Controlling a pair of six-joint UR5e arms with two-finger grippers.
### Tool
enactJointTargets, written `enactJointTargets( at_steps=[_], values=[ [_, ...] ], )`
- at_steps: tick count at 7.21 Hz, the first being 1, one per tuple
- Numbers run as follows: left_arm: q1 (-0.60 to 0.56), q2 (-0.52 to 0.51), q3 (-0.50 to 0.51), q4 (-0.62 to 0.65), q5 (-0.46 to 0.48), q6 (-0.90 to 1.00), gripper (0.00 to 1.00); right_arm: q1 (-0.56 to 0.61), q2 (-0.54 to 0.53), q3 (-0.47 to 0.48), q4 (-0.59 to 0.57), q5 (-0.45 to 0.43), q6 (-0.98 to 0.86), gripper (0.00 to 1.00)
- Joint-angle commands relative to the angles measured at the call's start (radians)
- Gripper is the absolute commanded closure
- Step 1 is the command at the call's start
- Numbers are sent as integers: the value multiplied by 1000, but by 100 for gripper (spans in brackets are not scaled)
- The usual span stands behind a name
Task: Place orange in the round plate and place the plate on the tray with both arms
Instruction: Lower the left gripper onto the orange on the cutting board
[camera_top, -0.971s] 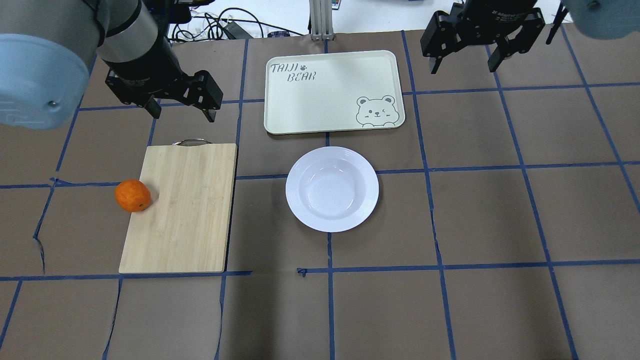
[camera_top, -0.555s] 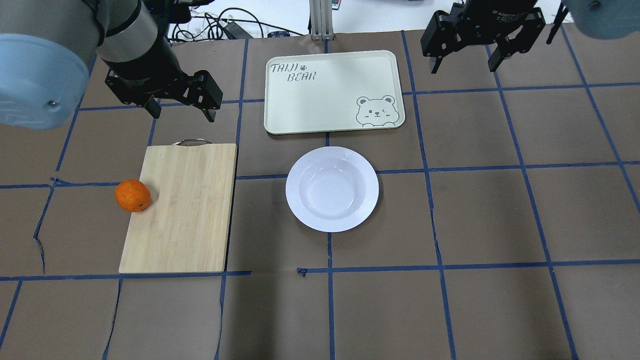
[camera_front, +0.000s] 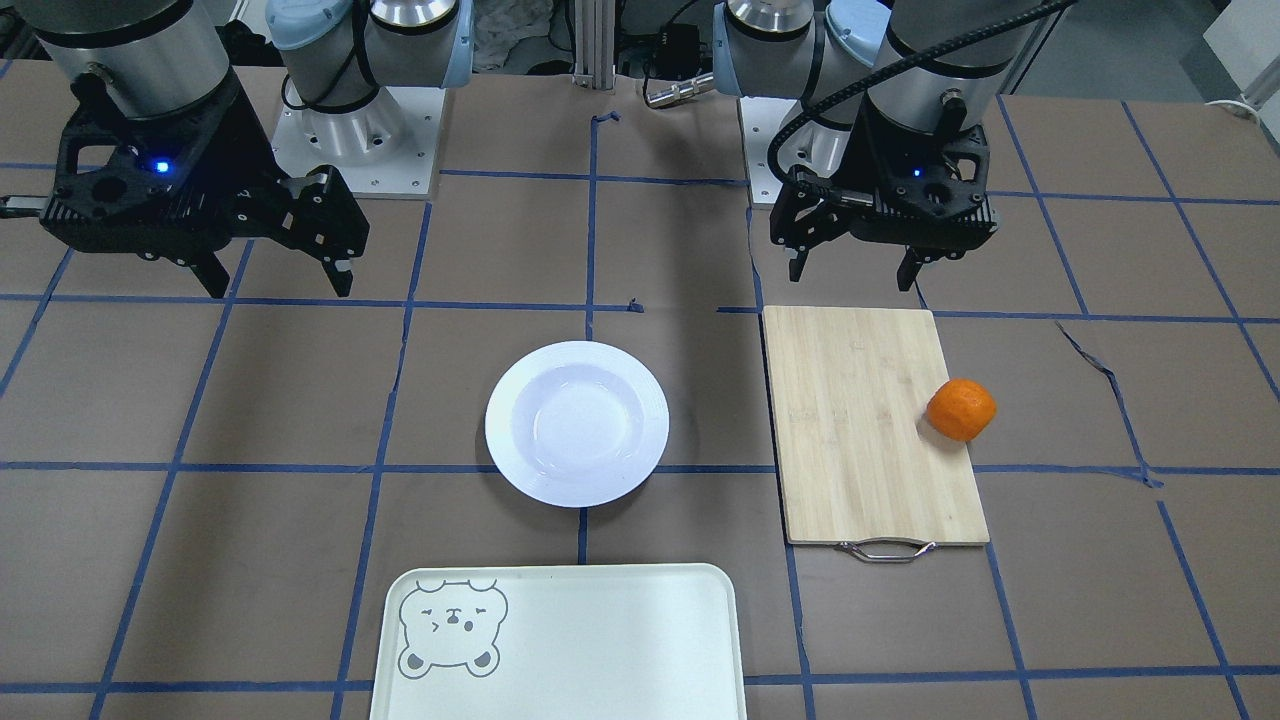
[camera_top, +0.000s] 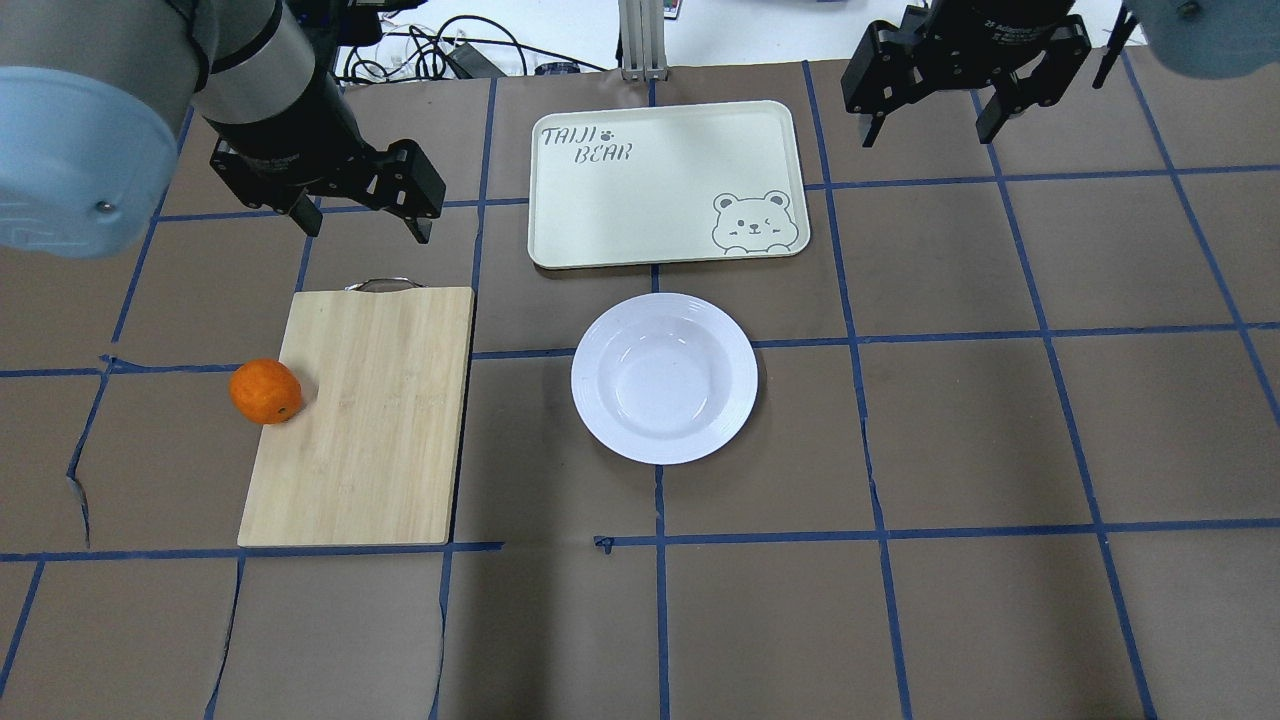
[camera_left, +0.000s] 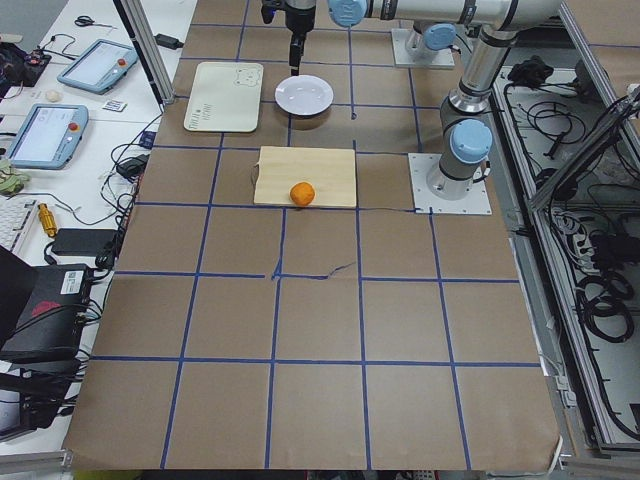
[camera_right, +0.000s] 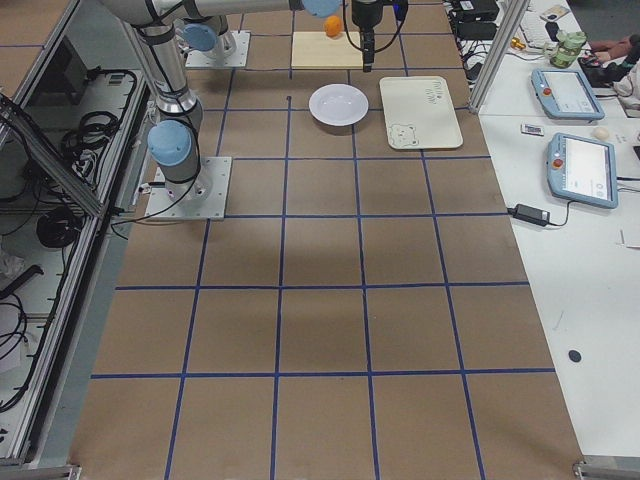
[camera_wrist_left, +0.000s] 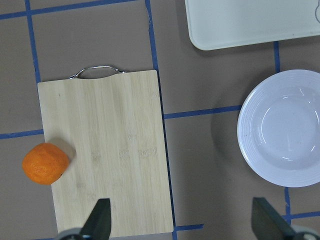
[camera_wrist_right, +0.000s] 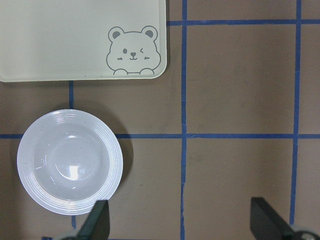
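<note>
The orange (camera_top: 265, 391) lies at the left edge of a bamboo cutting board, also seen in the front view (camera_front: 961, 409) and the left wrist view (camera_wrist_left: 46, 163). The round white plate (camera_top: 664, 378) sits empty at the table's middle. Just beyond it lies the pale tray (camera_top: 660, 180) with its bear face, also empty. My left gripper (camera_top: 365, 228) hangs open above the table near the board's right edge, holding nothing. My right gripper (camera_top: 927, 132) hangs open beside the tray's right end, also holding nothing.
The bamboo cutting board (camera_top: 360, 420) with a metal handle lies left of the plate. Brown paper with blue tape lines covers the table. Cables and a metal post stand beyond the tray at the far edge.
</note>
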Motion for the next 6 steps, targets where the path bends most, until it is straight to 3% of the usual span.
enactJointTargets(
  at_steps=[1, 3, 4, 6],
  values=[
    [59, -26, -11, -2, 6, 2, 0, 5, 0, 0, 0, -2, 0, 0],
    [146, -76, -32, -9, 9, 12, 0, 0, 0, 0, 2, -2, 0, 0],
    [169, -109, -52, -3, 36, 140, 0, 5, 0, 2, 0, 1, 0, 0],
    [266, -159, -131, 82, 90, 170, 0, 3, 0, 2, 2, -1, 0, 0]
  ],
)
